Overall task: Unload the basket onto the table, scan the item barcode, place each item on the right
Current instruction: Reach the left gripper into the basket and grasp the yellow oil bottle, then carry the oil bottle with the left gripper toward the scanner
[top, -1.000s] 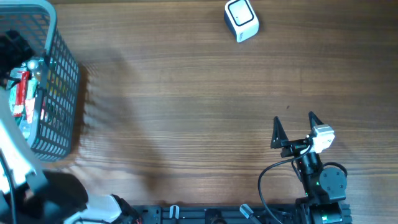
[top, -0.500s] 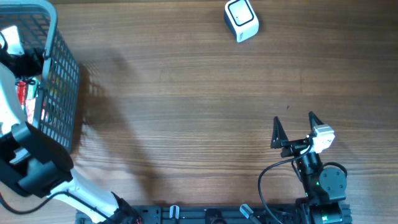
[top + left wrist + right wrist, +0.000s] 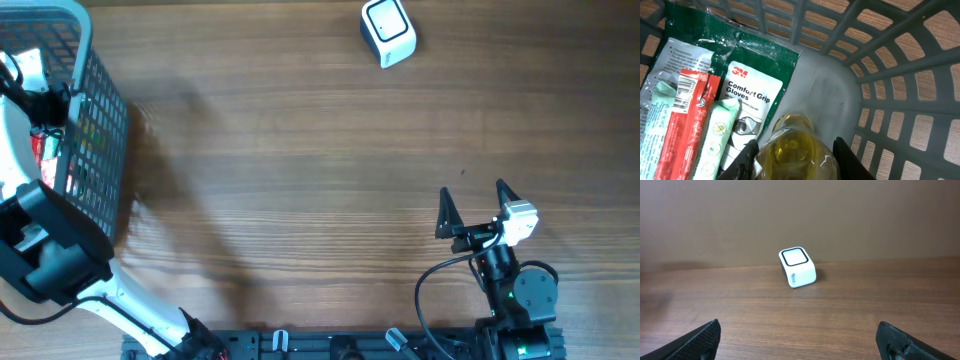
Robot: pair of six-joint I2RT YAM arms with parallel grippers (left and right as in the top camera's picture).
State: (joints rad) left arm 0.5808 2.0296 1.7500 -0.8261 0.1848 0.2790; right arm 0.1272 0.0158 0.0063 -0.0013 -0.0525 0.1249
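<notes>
Working at a wooden table (image 3: 300,150), the robot had barely begun its scan: goods lay in the grey basket (image 3: 100,150) at 9 o'clock, and no barcode had met the white scanner (image 3: 387,32) at 12 o'clock. The left arm (image 3: 50,255) bent down into the basket, left gripper (image 3: 795,146) clasping a bottle of yellow liquid (image 3: 792,130). The right gripper (image 3: 472,190) sat at 5 o'clock, fingers wide.

- Overhead: straight down over the table (image 3: 300,150).
- Left wrist: close, inside the basket (image 3: 900,60).
- Right wrist: low, facing the scanner (image 3: 797,267), shared with overhead.
</notes>
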